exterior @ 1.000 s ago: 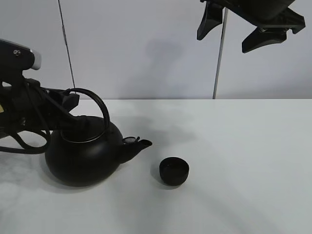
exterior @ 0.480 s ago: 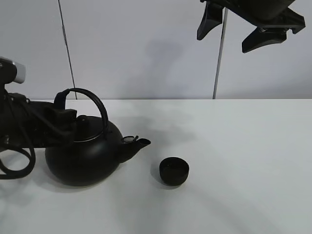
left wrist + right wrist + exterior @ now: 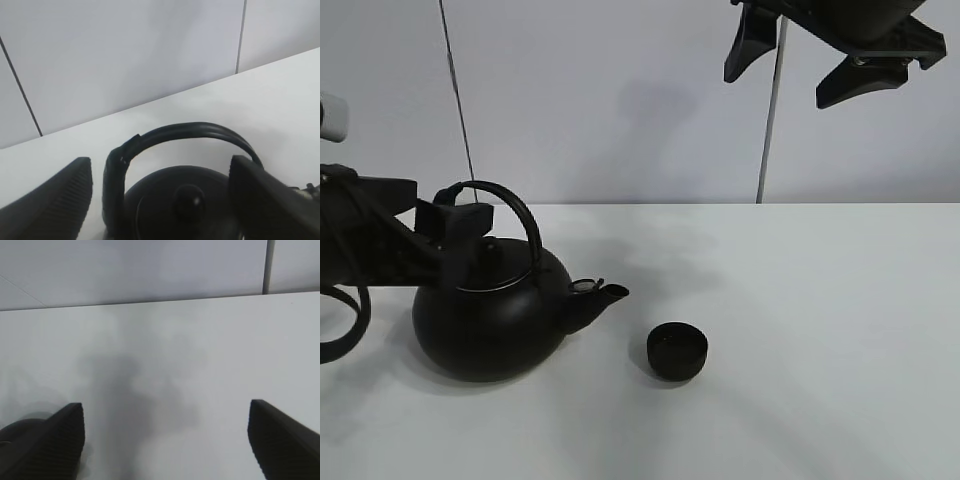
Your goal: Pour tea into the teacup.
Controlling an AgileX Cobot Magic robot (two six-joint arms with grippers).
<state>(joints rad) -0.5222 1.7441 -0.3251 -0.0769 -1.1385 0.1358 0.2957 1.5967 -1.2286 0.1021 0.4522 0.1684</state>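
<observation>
Kettle (image 3: 490, 315), judged heavy and rigid, stood on the table (image 3: 800, 300) with the light teacup (image 3: 677, 351) just beside its spout, and the left gripper (image 3: 160, 192), fingers spread, straddled the arched handle (image 3: 175, 132), the best hold, while the right gripper (image 3: 830, 60) hung open far above.

Black kettle (image 3: 490, 315) lower left, glossy black teacup (image 3: 677, 351) at centre, both on a plain white table (image 3: 800, 300); ribbed black jaws, pale grey wall (image 3: 620, 100).
</observation>
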